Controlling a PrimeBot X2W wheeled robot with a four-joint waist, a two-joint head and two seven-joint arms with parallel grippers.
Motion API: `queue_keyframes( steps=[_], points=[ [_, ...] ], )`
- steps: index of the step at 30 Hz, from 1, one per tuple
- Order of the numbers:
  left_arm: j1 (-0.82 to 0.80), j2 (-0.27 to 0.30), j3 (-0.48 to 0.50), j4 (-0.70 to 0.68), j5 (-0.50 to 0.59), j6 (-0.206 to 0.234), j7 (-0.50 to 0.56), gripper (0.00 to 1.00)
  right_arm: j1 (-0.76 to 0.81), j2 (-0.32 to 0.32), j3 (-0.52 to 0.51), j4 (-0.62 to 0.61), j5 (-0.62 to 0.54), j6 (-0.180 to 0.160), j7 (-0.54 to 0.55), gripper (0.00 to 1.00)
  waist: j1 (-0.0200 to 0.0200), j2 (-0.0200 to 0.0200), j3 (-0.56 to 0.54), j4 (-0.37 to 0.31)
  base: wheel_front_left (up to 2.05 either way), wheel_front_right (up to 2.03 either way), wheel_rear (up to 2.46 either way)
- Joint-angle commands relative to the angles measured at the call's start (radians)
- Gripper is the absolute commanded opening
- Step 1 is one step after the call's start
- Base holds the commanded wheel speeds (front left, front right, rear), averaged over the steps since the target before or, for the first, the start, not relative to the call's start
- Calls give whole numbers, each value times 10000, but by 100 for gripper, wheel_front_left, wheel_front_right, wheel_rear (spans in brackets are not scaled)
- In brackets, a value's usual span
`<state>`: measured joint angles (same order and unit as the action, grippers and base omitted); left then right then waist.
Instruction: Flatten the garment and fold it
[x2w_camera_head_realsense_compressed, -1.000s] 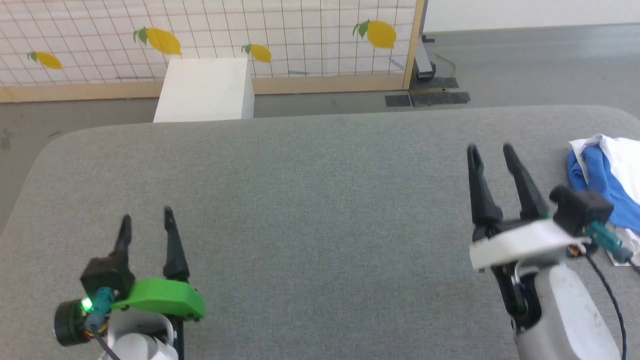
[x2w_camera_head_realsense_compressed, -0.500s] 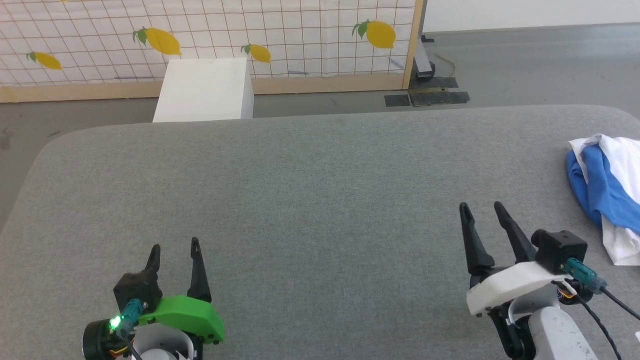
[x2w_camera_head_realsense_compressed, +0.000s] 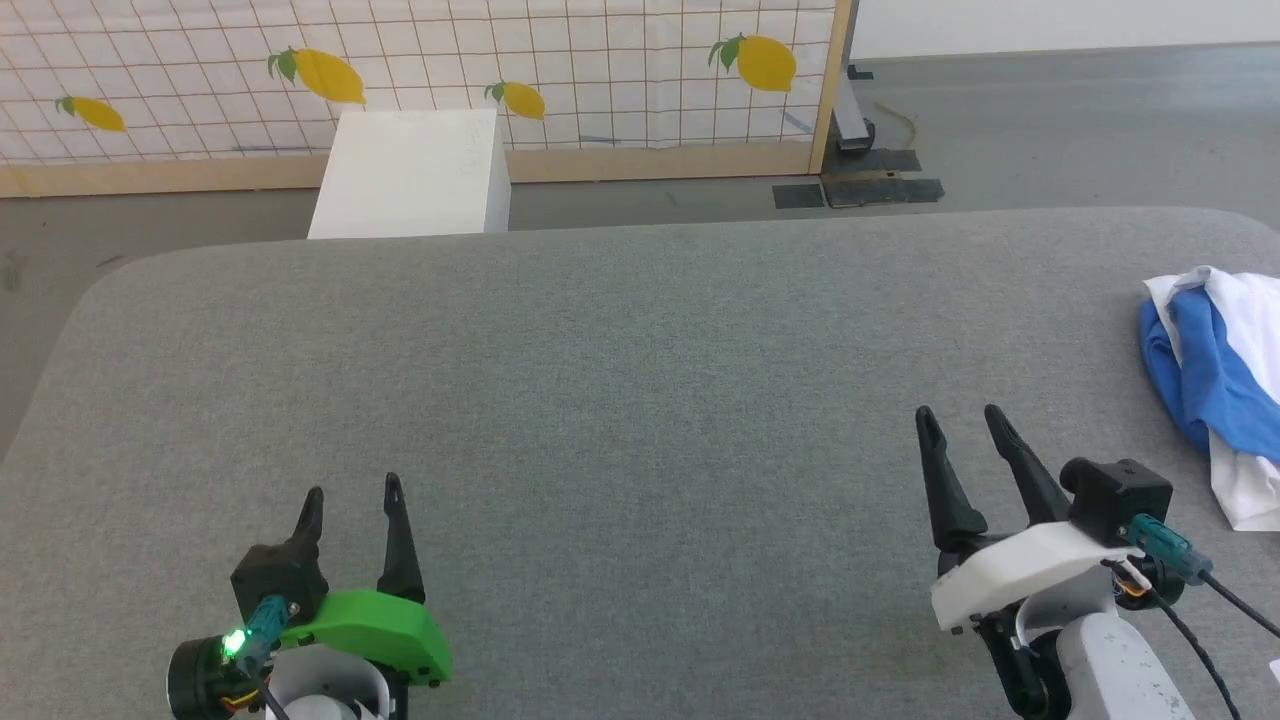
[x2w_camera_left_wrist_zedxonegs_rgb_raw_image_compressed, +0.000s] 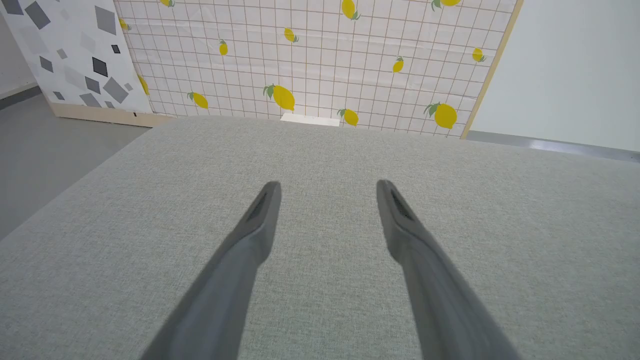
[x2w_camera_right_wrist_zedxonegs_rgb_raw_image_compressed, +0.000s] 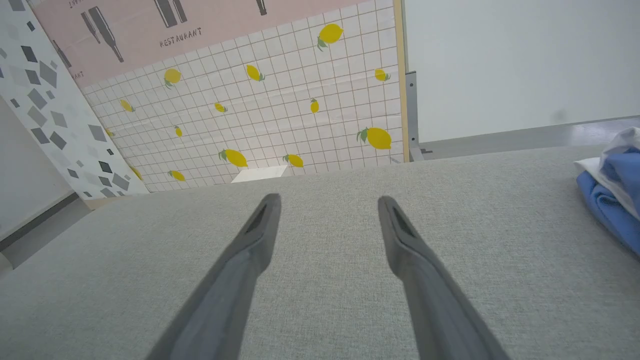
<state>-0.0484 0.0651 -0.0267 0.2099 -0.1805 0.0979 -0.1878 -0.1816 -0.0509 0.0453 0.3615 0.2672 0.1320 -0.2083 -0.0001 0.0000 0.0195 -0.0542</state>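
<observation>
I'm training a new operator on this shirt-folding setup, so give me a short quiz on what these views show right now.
1. Fill in: the jaws of the left gripper and the right gripper both stand ____.
2. Which is nearer the garment? A. left gripper B. right gripper C. both equally
3. True or false: the garment lies spread flat at the middle of the grey table.
Key: 1 open; 2 B; 3 false, it lies bunched at the table's right side, untouched.

Crumpled blue-white garment (x2w_camera_head_realsense_compressed: 1215, 375) at table's right edge
</observation>
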Motion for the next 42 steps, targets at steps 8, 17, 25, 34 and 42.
queue_keyframes(
  steps=[8, 17, 25, 34, 42],
  points=[
    [24, -11, 7, -51, 52, -28, 63, 0, 49, -2, -18, -97, -77, 2, 56, 0, 1, 0, -2, 13, 0, 0, 0],
    [61, -22, 28, -216, 193, -105, 210, 0, 191, -1, -53, -381, -286, 0, 219, 0, 1, 0, -18, 55, 0, 0, 0],
    [91, -31, 45, -348, 307, -166, 327, 0, 306, 0, -81, -608, -454, -1, 351, 0, 1, 0, -30, 90, 0, 0, 0],
    [124, -41, 64, -496, 433, -235, 458, 0, 433, 0, -112, -861, -641, -2, 496, 0, 1, 0, -44, 128, 0, 0, 0],
    [154, -50, 81, -628, 546, -296, 575, 0, 547, 1, -141, -1088, -808, -3, 627, 0, 1, 0, -57, 162, 0, 0, 0]
  ],
)
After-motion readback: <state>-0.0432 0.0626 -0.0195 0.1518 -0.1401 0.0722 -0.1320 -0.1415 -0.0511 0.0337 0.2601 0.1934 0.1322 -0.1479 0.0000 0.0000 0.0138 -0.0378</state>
